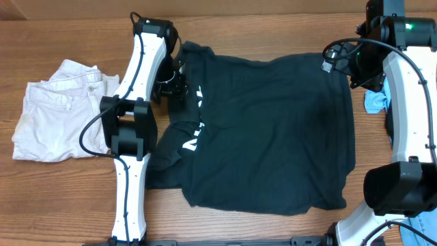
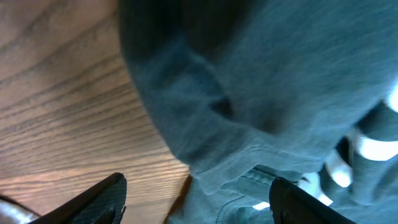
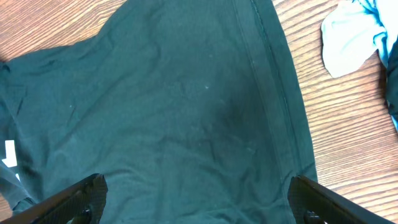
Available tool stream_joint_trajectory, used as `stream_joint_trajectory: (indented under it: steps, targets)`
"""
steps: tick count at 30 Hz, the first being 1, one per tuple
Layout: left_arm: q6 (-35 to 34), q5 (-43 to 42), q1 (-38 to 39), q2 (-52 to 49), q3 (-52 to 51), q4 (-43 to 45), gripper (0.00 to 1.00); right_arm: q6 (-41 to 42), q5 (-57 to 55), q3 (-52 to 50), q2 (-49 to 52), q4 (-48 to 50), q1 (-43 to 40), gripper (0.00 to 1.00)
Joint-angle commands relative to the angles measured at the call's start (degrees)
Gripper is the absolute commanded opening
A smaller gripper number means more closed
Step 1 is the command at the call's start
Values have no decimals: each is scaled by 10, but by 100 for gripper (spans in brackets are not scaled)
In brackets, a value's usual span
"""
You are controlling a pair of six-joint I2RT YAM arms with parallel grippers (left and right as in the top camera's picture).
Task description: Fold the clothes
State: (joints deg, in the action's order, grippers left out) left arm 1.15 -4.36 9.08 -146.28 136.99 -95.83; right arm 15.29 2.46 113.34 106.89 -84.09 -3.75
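Observation:
The black-navy T-shirt (image 1: 273, 130) lies spread across the middle of the table, its left side folded over so only parts of the white letters (image 1: 194, 141) show. My left gripper (image 1: 176, 85) is open, low over the shirt's rumpled left edge. In the left wrist view the open fingers (image 2: 199, 202) straddle the shirt's hem (image 2: 280, 74) and bare wood. My right gripper (image 1: 338, 63) is open above the shirt's far right corner. In the right wrist view the fingers (image 3: 199, 202) are wide apart over flat shirt fabric (image 3: 186, 93), holding nothing.
Cream-white shorts (image 1: 58, 109) lie crumpled at the left of the table. A light blue cloth (image 1: 375, 101) lies at the right edge beside the right arm, also in the right wrist view (image 3: 354, 34). Bare wood (image 2: 56, 112) lies left of the shirt.

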Motion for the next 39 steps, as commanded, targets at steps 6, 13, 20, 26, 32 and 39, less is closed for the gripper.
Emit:
stream_joint_trajectory:
  steps: [6,13,20,26,32,39]
  targets:
    - [8,21,-12,-29,6,46,35,-4,2,15,-18,6,-2,97]
    - [6,61,-13,-55,7,72,7,-4,2,15,-18,8,-2,97]
    - [-105,210,-82,-40,82,23,4,-4,2,15,-18,13,-2,97]
    - [-85,107,-181,-16,252,27,18,-3,2,15,-17,11,-2,97]
    - [-70,60,-211,-16,272,-3,78,-3,2,2,-10,-6,-1,100]
    - [-32,7,-204,86,271,-10,66,-4,39,-143,-10,24,-1,95]
